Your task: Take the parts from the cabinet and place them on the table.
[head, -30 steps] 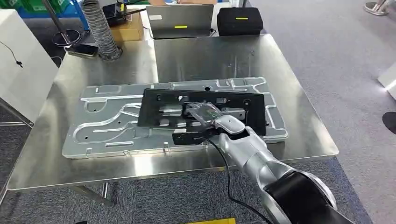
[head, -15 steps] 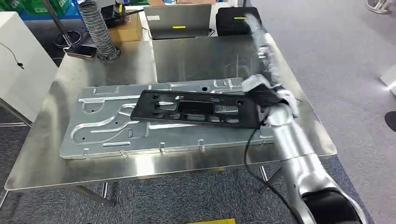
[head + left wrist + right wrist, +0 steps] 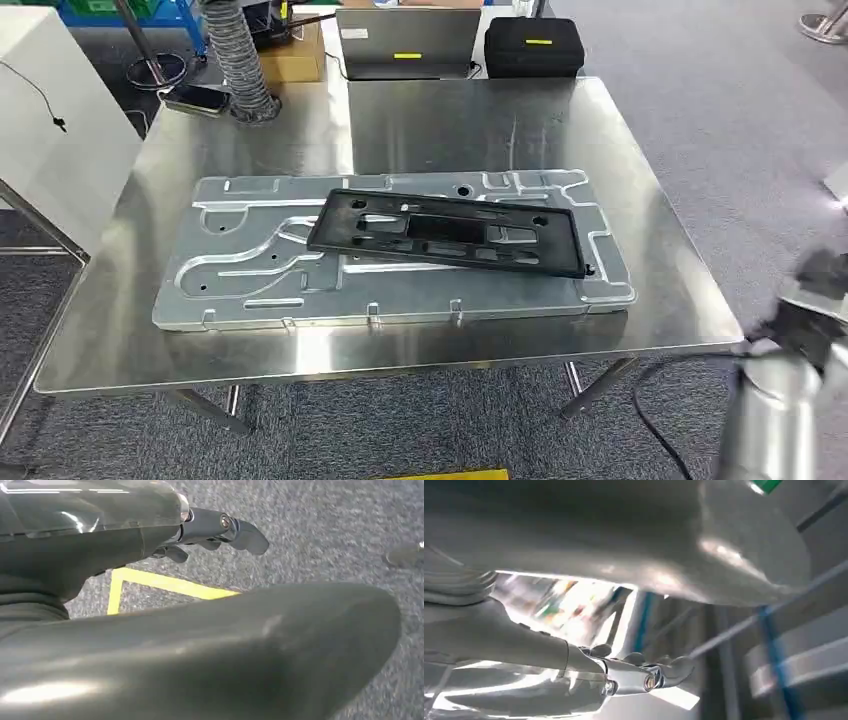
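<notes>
Right hand blurred, its fingers indistinct.

Shiny steel bench is sitting on grey carpet, light glaring off its top. Yellow tape line is running across that floor, white cabinet standing just beside.

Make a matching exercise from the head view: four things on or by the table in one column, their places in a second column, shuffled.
Things:
1. black frame part
2. silver stamped panel
3. laptop
4. right hand

Places:
A. at the table's far edge
B. lying flat on the steel table
C. off the table's right corner
D. resting on top of the panel

Pairs: 1-D, 2-B, 3-A, 4-C
</notes>
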